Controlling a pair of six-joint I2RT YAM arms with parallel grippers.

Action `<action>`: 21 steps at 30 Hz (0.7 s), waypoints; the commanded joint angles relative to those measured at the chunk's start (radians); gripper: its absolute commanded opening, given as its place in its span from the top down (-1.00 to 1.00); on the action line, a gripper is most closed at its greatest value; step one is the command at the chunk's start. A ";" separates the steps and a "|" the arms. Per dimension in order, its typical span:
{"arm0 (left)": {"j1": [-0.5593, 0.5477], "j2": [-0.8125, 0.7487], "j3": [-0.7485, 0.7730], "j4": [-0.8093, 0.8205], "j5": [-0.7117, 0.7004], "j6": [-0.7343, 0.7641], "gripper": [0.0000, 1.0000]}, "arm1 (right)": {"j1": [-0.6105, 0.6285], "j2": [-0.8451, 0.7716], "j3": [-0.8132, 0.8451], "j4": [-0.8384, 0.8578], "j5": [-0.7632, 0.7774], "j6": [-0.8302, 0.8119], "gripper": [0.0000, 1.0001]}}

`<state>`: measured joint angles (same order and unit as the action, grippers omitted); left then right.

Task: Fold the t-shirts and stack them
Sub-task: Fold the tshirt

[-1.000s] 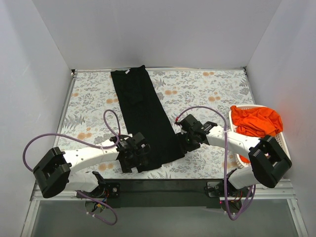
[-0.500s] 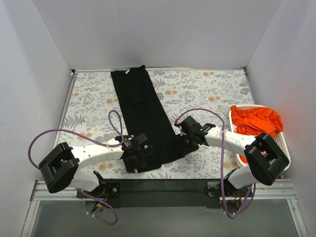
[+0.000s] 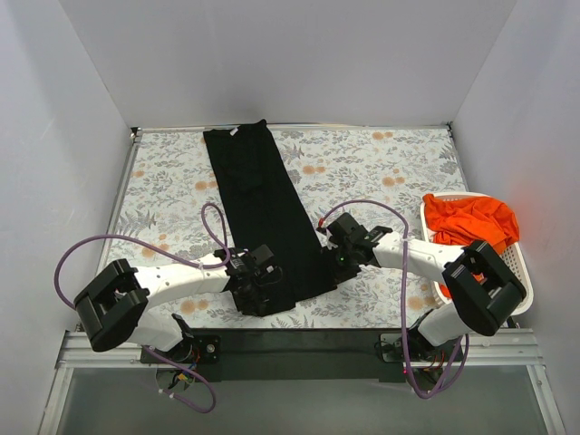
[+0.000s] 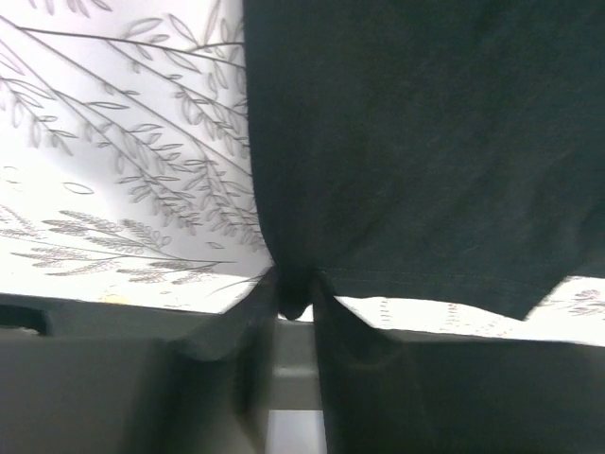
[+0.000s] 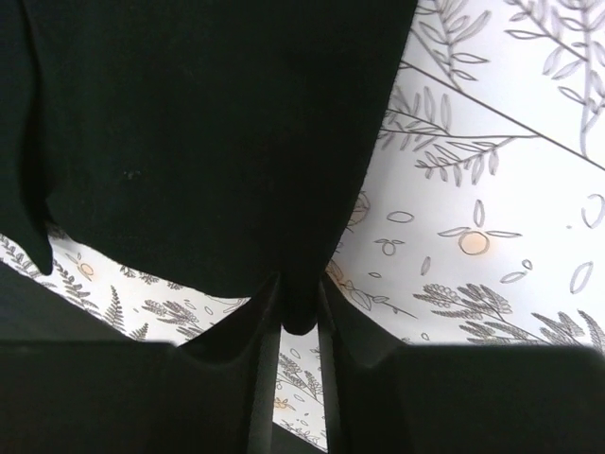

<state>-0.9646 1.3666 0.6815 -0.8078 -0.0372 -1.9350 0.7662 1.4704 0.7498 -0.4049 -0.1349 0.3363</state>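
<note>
There, found the black t-shirt (image 3: 263,208) spread as a long narrow strip on the floral-covered desk (image 3: 390,172), running from the far edge down toward the near edge and slanting a little to the right. Spotted a small pale tag at its far end, too small to read. Saw the left arm (image 3: 181,279) reaching in low from the left, with the left jaws closed on the near-left corner of the hem, a tuck of dark cloth nipped tight between them in the left wrist view. Saw the right arm (image 3: 417,256) reaching in from the right, with the right jaws likewise pinching the near-right corner of the same hem, cloth bunched between them. Off at the right edge, noted an orange t-shirt (image 3: 471,222) heaped in a white slatted basket (image 3: 425,222), well apart from the black one
</note>
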 commanded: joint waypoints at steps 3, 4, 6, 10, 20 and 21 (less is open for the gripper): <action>-0.011 0.035 -0.033 0.029 -0.026 -0.012 0.94 | 0.018 0.062 -0.027 -0.058 -0.006 -0.023 0.80; -0.011 0.025 -0.030 0.022 -0.024 -0.007 1.00 | 0.018 0.061 -0.023 -0.069 -0.011 -0.029 0.85; -0.013 0.016 -0.028 0.001 -0.014 0.004 1.00 | 0.018 0.047 -0.015 -0.116 -0.017 -0.036 0.97; -0.034 -0.015 -0.036 -0.040 0.035 0.027 1.00 | 0.018 0.016 -0.001 -0.224 -0.014 -0.059 0.97; 0.041 -0.080 0.067 -0.050 0.012 0.100 1.00 | 0.005 0.017 0.228 -0.342 0.018 -0.100 0.97; 0.065 -0.083 0.094 -0.051 -0.001 0.117 1.00 | 0.002 0.039 0.267 -0.348 0.035 -0.103 0.97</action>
<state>-0.9585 1.3197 0.7017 -0.8284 0.0200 -1.8664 0.7788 1.4868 0.8883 -0.6979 -0.1555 0.2687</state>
